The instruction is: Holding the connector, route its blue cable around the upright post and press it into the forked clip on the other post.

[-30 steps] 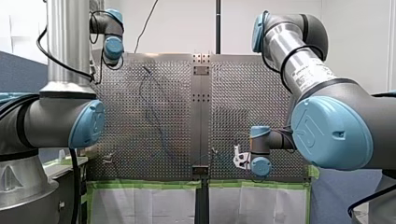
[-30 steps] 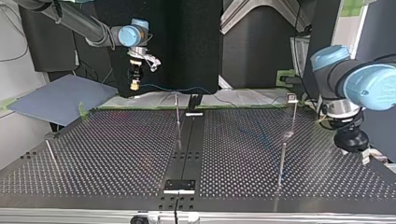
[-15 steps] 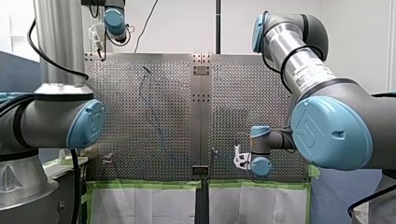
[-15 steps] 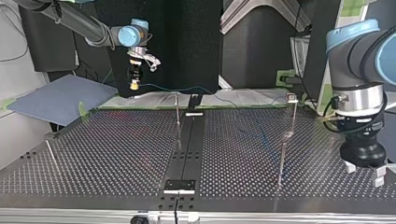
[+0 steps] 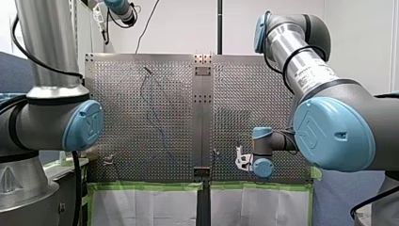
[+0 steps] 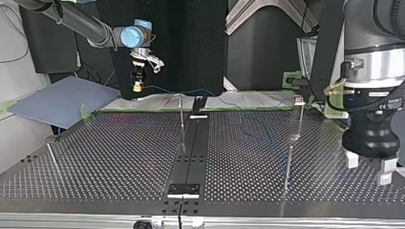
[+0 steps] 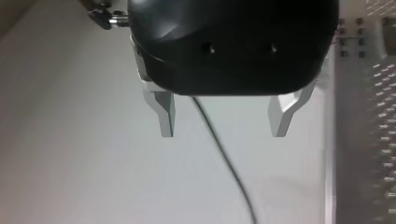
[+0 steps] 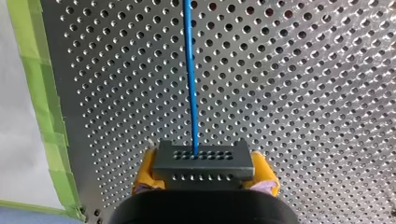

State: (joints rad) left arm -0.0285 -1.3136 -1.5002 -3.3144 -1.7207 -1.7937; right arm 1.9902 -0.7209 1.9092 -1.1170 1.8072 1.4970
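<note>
Perforated metal table (image 6: 119, 157) (green tape (image 8: 42, 93) edging): right gripper (image 8: 205, 173) clamps connector (image 8: 201, 158), left gripper (image 7: 223, 131) gapes wide.

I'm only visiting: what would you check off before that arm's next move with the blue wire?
1. Right tool clamped on the connector: ok.
2. Blue cable leaves the connector straight, no kink: ok.
3. Left tool open and empty: ok.
4. Cable wrapped around the upright post: cannot tell, too thin in the top view.
5. Cable seated in the forked clip: cannot tell.
</note>
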